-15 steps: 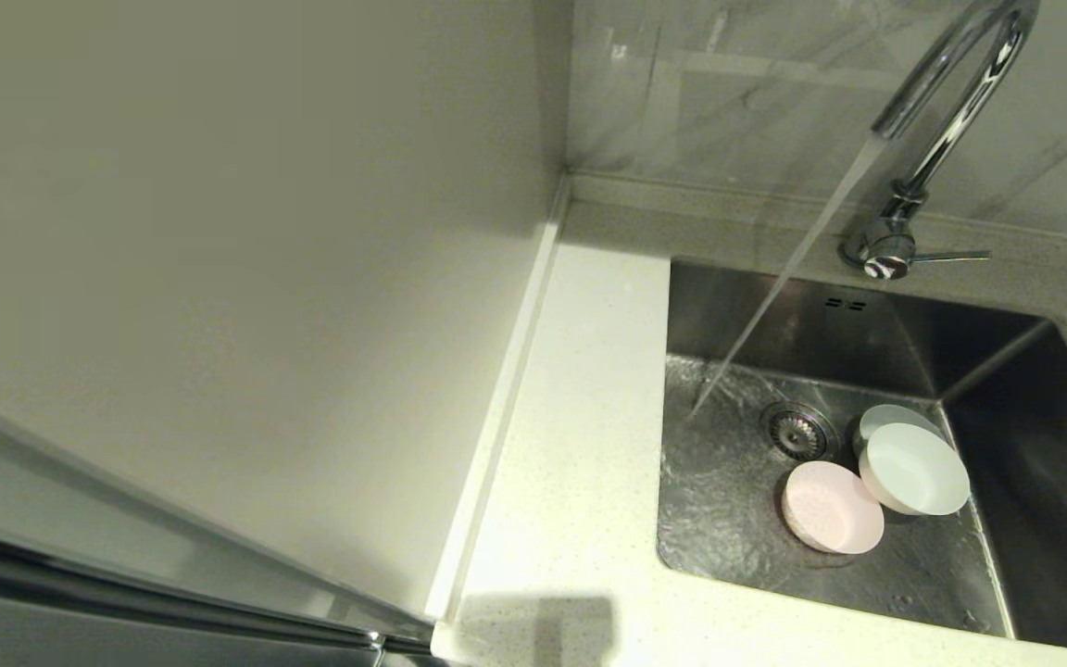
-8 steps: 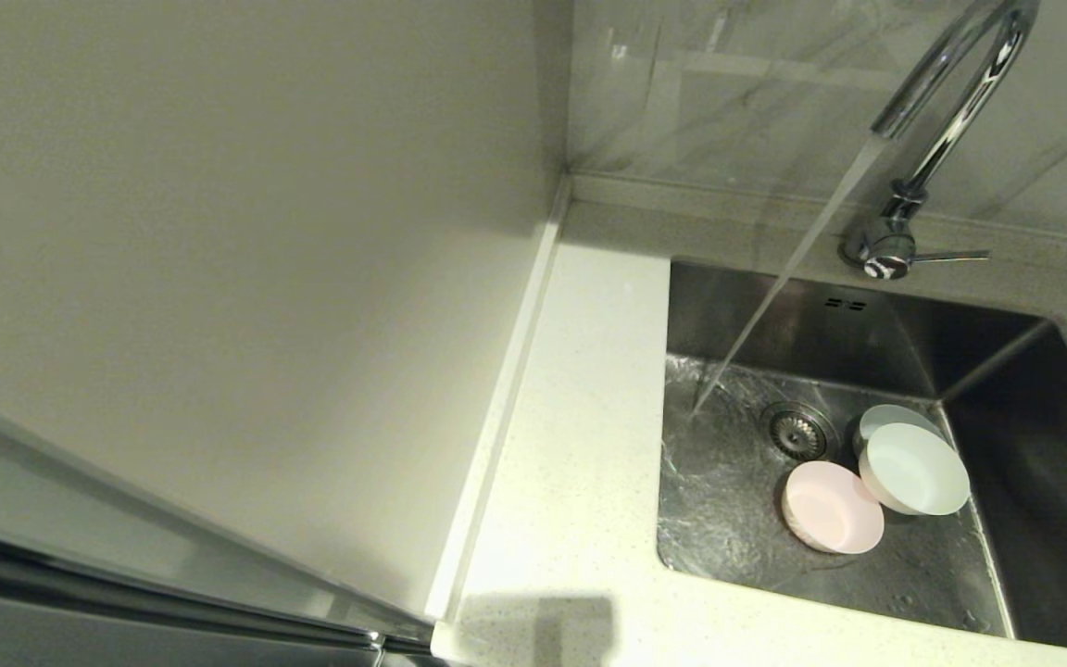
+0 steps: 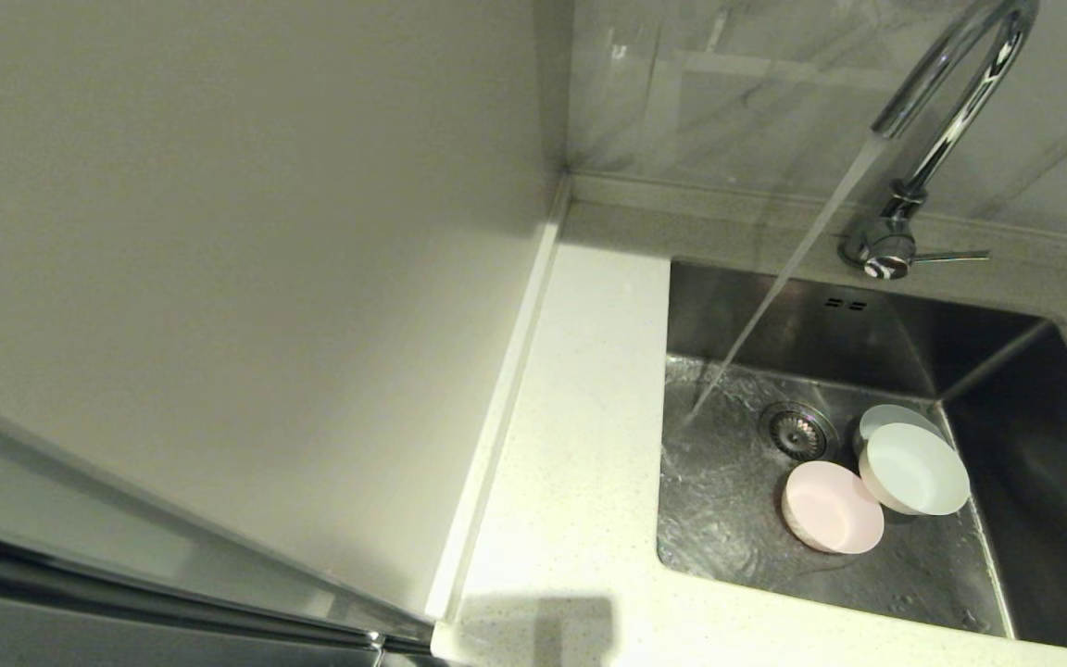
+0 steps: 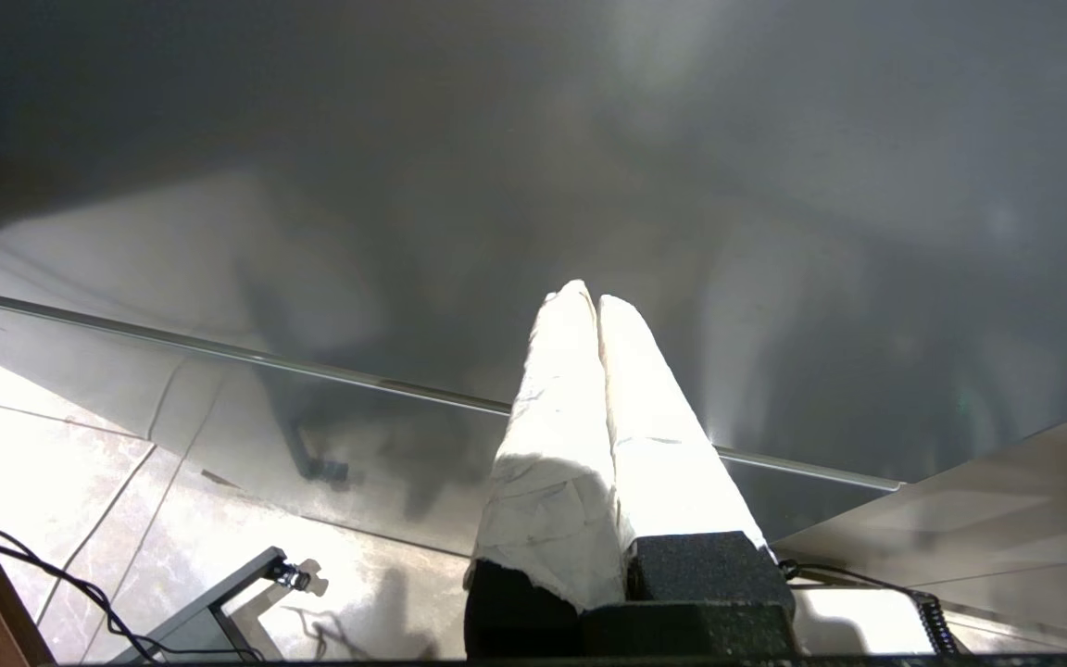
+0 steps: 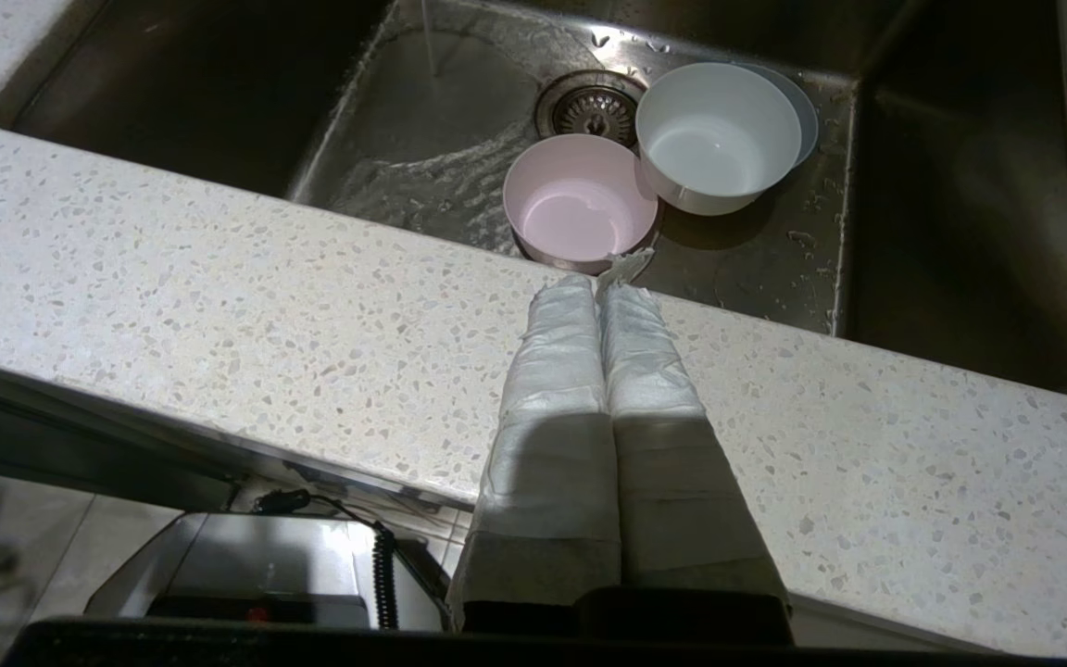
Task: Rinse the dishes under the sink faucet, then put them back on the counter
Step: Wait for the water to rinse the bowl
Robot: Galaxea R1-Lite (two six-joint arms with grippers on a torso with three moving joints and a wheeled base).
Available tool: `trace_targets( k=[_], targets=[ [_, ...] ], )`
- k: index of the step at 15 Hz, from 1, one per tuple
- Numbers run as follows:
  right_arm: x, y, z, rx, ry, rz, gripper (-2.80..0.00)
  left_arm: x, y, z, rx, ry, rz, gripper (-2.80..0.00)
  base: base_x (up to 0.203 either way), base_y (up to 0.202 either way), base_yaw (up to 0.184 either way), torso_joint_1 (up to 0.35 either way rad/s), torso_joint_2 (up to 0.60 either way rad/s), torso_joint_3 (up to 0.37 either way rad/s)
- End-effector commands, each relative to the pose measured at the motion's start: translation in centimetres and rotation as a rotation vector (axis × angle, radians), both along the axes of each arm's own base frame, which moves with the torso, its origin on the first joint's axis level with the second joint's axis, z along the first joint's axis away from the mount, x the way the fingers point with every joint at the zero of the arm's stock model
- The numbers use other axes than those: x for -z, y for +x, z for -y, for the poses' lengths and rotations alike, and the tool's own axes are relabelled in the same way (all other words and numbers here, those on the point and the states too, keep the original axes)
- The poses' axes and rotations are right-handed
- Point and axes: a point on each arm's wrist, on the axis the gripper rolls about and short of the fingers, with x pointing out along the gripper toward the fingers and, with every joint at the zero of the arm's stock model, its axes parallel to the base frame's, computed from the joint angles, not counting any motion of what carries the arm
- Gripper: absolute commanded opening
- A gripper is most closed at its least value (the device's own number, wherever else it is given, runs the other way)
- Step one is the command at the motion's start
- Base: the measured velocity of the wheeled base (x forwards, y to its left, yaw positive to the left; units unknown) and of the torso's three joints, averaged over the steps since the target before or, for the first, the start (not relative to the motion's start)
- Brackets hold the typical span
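Here, bowls: three, pink bowl (image 3: 832, 507), white bowl (image 3: 915, 469), pale blue bowl (image 3: 895, 414) under the white one.
Sink (image 3: 1006, 389): holds all three; faucet (image 3: 946, 102) running.
Right gripper (image 5: 604, 283): pressed together, over the tabletop (image 5: 219, 296).
Left gripper (image 4: 587, 298): pressed together.

A big plain cream wall panel (image 3: 219, 278) fills the nine o'clock side. Grey marble wall tiles (image 3: 728, 93) sit at twelve o'clock.

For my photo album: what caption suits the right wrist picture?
Shut right claw above the counter, facing pink bowl and white bowl in the sink beside running water.
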Motion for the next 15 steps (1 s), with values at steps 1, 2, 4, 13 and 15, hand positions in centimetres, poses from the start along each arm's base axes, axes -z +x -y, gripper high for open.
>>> trace_targets(
  k=[1, 2, 4, 13, 15],
  targets=[
    [0.0, 0.01, 0.0, 0.0, 0.0, -0.002, -2.8, 0.0, -0.02, 0.0, -0.001, 0.0, 0.003, -2.8, 0.0, 0.0, 0.0, 0.0, 0.0, 0.0],
    [0.0, 0.01, 0.0, -0.001, 0.0, -0.002, -2.8, 0.0, -0.02, 0.0, -0.001, 0.001, 0.003, -2.8, 0.0, 0.0, 0.0, 0.0, 0.0, 0.0],
    [0.0, 0.01, 0.0, -0.001, 0.0, -0.002, -2.8, 0.0, -0.02, 0.0, -0.001, 0.0, 0.003, -2.8, 0.0, 0.0, 0.0, 0.0, 0.0, 0.0],
    [0.0, 0.01, 0.0, 0.0, 0.0, -0.002, -2.8, 0.01, -0.03, 0.0, 0.0, 0.0, 0.004, -2.8, 0.0, 0.0, 0.0, 0.0, 0.0, 0.0],
    [0.0, 0.01, 0.0, -0.001, 0.0, -0.002, -2.8, 0.01, -0.03, 0.0, 0.001, -0.001, 0.005, -2.8, 0.0, 0.0, 0.0, 0.0, 0.0, 0.0]
  ],
)
